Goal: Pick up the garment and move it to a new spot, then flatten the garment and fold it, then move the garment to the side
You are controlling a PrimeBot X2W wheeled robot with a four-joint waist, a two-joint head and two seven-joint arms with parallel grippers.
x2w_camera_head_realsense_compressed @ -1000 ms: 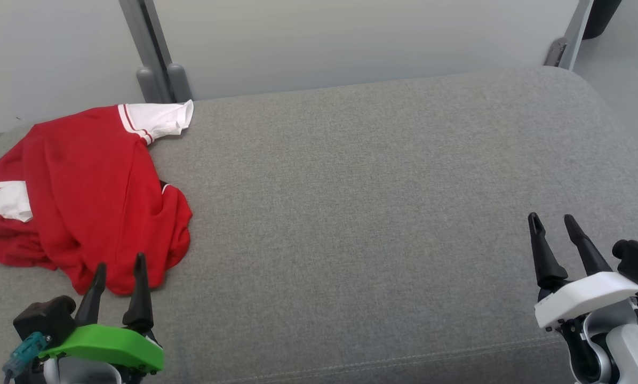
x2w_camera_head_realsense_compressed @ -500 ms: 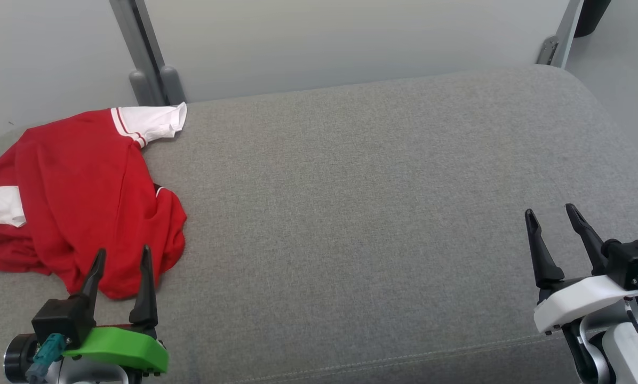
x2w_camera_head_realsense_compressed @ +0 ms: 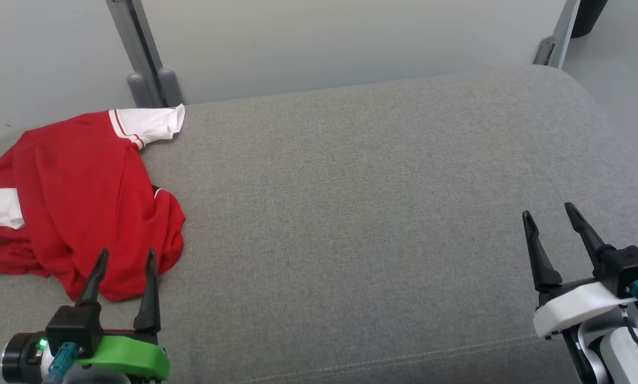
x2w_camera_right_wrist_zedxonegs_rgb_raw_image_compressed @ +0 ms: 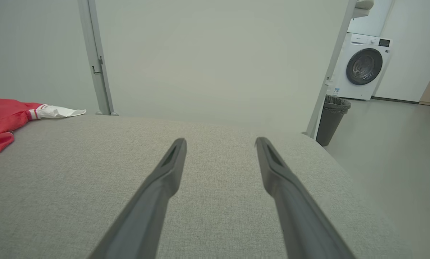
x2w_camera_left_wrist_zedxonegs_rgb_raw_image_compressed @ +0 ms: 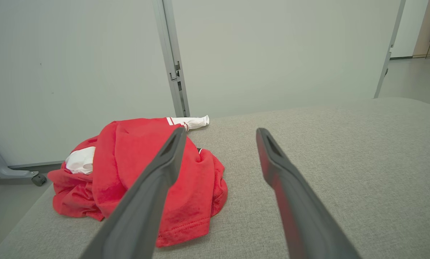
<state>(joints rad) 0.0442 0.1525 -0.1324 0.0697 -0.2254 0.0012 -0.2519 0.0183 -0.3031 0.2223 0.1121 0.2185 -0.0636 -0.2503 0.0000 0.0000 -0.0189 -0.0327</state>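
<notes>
1. The left gripper point(x2w_camera_head_realsense_compressed: 127, 252) had its fingers spread and held nothing, poised close to the garment's near edge.
2. The right gripper point(x2w_camera_head_realsense_compressed: 547, 210) was likewise spread and empty, well apart from the garment, above bare cushion.
3. The garment point(x2w_camera_head_realsense_compressed: 79, 197), red with white sleeves, lay crumpled at the left end of the grey cushion point(x2w_camera_head_realsense_compressed: 351, 213).
4. Judging by this, nothing was done: pickup, relocation, flattening, folding and setting aside were all left to do.

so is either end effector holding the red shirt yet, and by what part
Nothing is held. The left end effector is open by the red shirt's near edge; the right end effector is open over the grey cushion.
</notes>
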